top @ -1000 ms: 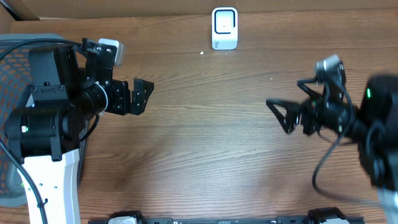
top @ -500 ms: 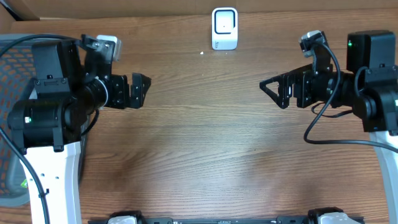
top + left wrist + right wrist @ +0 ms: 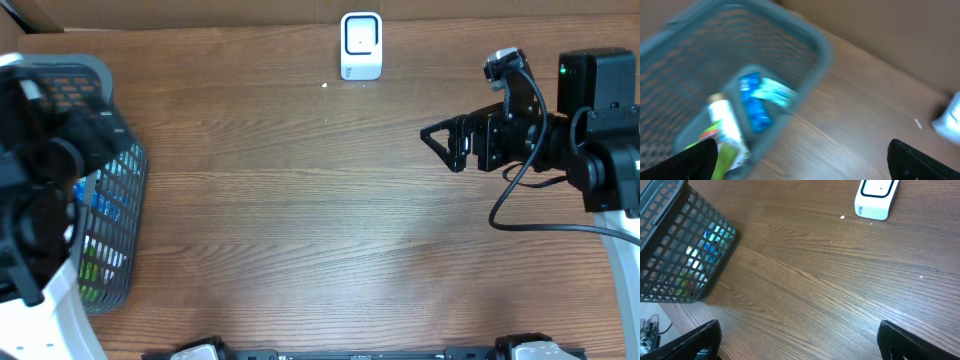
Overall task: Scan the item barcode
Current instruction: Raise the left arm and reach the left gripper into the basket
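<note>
From above, the left arm (image 3: 40, 190) is a blur over the basket (image 3: 125, 215); the right gripper (image 3: 440, 150) hangs level, wide open, empty, well apart from the scanner (image 3: 361, 45). At the left wrist, the left gripper (image 3: 802, 162), spread and empty, looks down on a blue packet (image 3: 755, 105) and white tube (image 3: 725, 122) in the basket: fetching one seems the step, needing descent and closing. Right wrist: nothing held.

Soft, even light falls on the table (image 3: 300, 200); shadows are faint. Motion blur smears the left wrist view: the basket (image 3: 740, 65) ahead of the left pincer (image 3: 802, 160) is soft. Overhead, the left arm (image 3: 40, 200) blurs too. Ahead of the right pincer (image 3: 800, 340), wood grain is sharp.
</note>
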### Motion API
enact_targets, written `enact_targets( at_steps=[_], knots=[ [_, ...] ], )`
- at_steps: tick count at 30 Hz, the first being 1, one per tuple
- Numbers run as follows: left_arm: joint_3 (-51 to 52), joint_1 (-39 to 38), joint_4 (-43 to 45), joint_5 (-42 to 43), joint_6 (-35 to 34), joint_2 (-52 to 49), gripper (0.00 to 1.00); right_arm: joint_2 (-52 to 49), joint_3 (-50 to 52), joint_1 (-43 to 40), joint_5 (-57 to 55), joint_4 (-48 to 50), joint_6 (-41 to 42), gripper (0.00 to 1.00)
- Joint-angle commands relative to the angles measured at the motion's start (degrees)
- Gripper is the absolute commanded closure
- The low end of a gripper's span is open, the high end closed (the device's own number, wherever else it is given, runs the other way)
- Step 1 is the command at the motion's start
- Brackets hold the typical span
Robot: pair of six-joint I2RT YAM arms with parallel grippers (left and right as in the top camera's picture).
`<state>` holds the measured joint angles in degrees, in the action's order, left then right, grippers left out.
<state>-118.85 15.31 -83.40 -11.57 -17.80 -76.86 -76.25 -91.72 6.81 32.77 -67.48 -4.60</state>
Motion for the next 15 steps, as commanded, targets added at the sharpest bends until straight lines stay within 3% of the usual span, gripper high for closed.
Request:
enact_targets(
  at_steps=[1, 8, 15],
  knots=[
    [-1.16, 8.46, -0.85, -3.43, -4.81, -2.69, 0.0, -0.07, -1.68, 0.31, -0.74, 0.44, 0.15, 0.0],
    [-1.16, 22.45, -2.12, 2.45, -5.49, -10.6, 0.0, -1.07, -1.66, 0.31, -0.74, 0.5, 0.17, 0.0],
    [-1.14, 24.7, -4.24, 6.67, -5.33, -20.81, 0.0, -2.01, -1.66, 0.31, -0.72, 0.11, 0.39, 0.0]
  ],
)
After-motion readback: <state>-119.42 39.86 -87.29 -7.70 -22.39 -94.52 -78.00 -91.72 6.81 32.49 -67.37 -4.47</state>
